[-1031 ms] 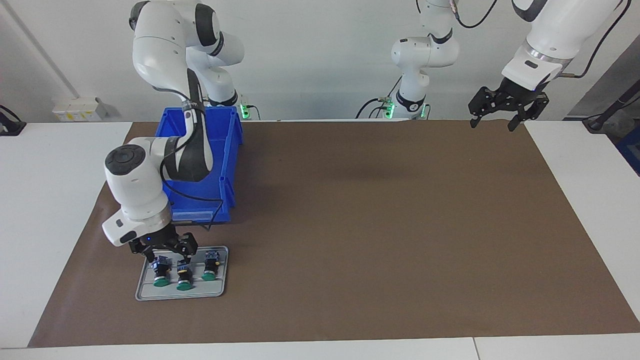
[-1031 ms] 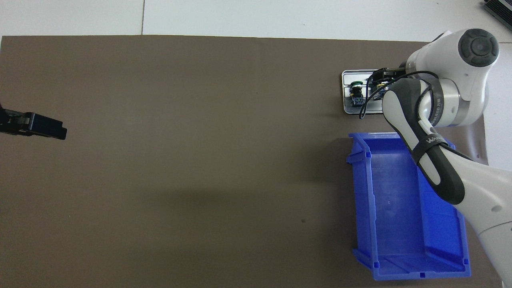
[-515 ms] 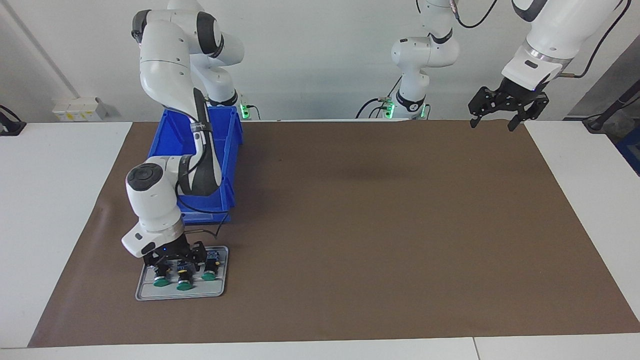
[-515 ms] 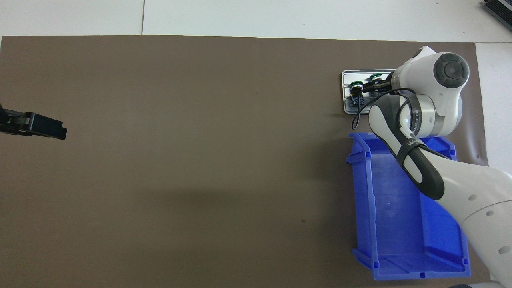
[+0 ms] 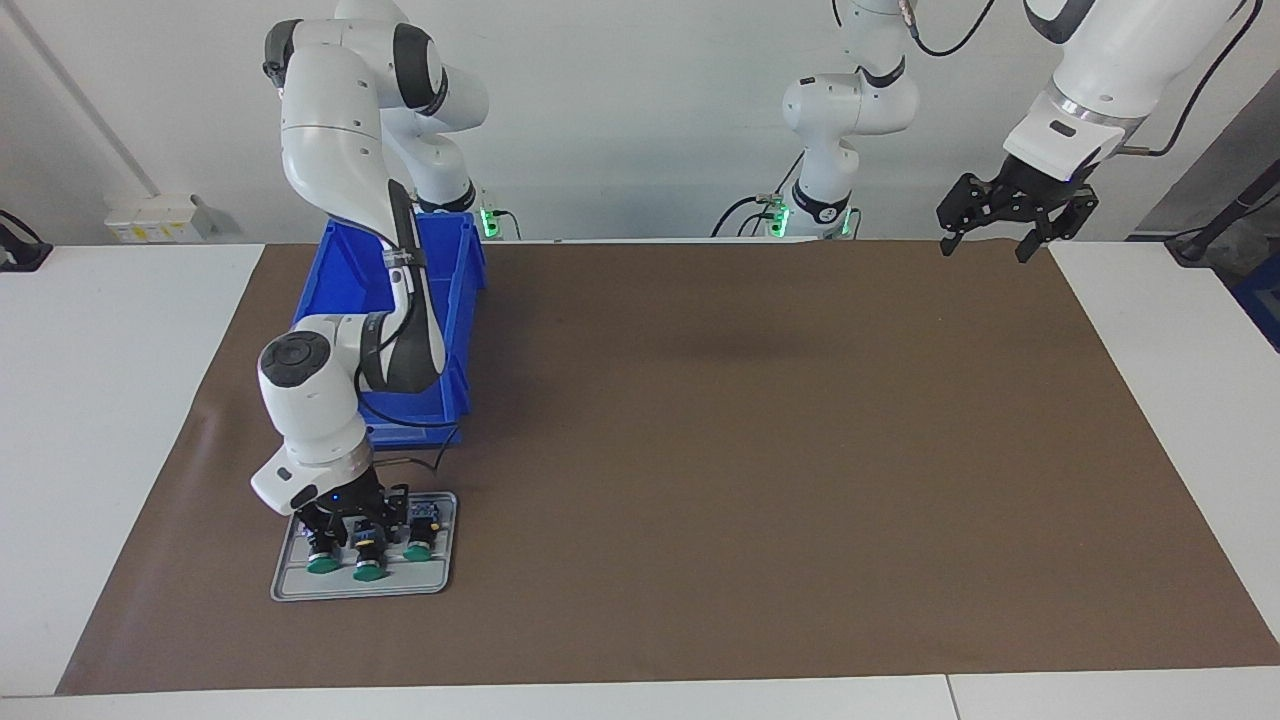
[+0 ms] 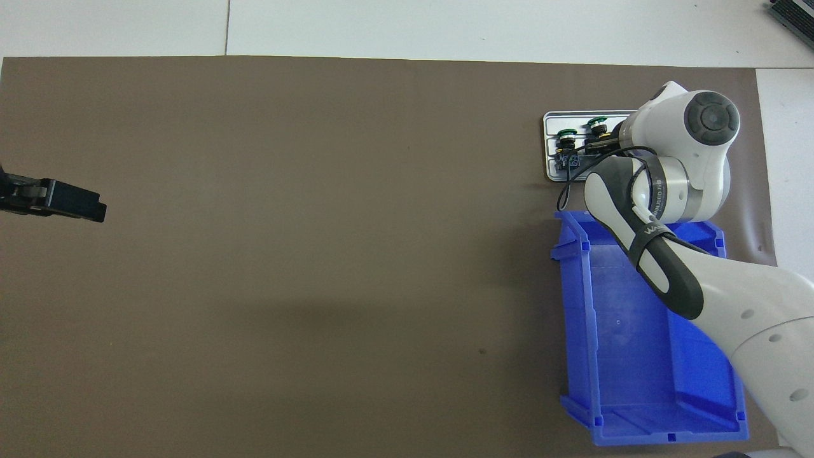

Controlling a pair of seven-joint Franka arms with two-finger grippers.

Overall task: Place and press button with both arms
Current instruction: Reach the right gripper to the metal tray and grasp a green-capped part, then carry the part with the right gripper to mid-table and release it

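Note:
Three green-capped buttons lie side by side on a grey tray [image 5: 300, 590] near the table edge farthest from the robots, at the right arm's end. The middle button [image 5: 370, 566] shows its green cap, as do the two beside it [image 5: 321, 562] [image 5: 418, 548]. My right gripper [image 5: 352, 522] is down on the tray, at the base end of the middle button. From overhead, my right wrist hides one button; two caps [image 6: 566, 133] [image 6: 596, 121] show. My left gripper [image 5: 985, 250] hangs open and holds nothing, high over the mat corner near its base, and waits.
A blue bin [image 5: 455, 300] stands between the tray and the right arm's base, and the right forearm passes over it. A brown mat [image 5: 750, 450] covers most of the white table.
My right arm has come down, bringing its gripper low onto the tray among the buttons. The left arm has not moved.

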